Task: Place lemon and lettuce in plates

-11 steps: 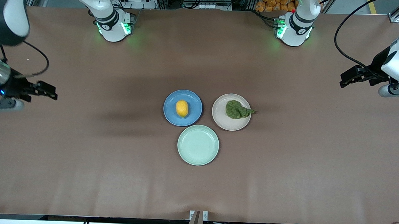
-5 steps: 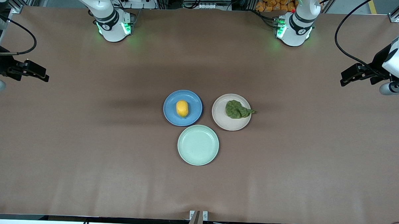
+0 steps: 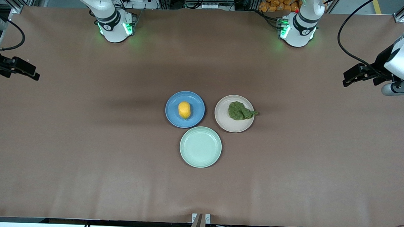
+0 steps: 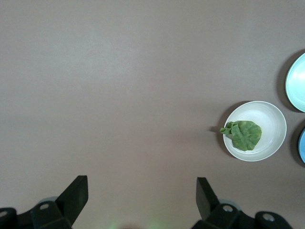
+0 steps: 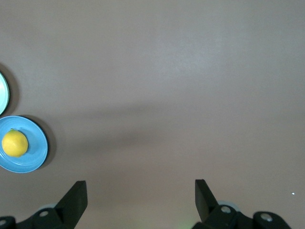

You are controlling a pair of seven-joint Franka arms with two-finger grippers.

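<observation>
The yellow lemon lies in the blue plate at the table's middle. Beside it, toward the left arm's end, the dark green lettuce rests in the beige-pink plate, its pointed tail over the rim. My left gripper hangs open and empty high over the left arm's end of the table. Over the right arm's end, my right gripper is open and empty too.
A pale mint-green plate with nothing in it sits nearer to the front camera than the other two plates, touching close to both. The arm bases stand at the table's back edge. Brown tabletop surrounds the plates.
The right gripper has drawn up and outward, away from the plates, toward the table's end. The left gripper has shifted only slightly. Lemon, lettuce and plates have not moved.
</observation>
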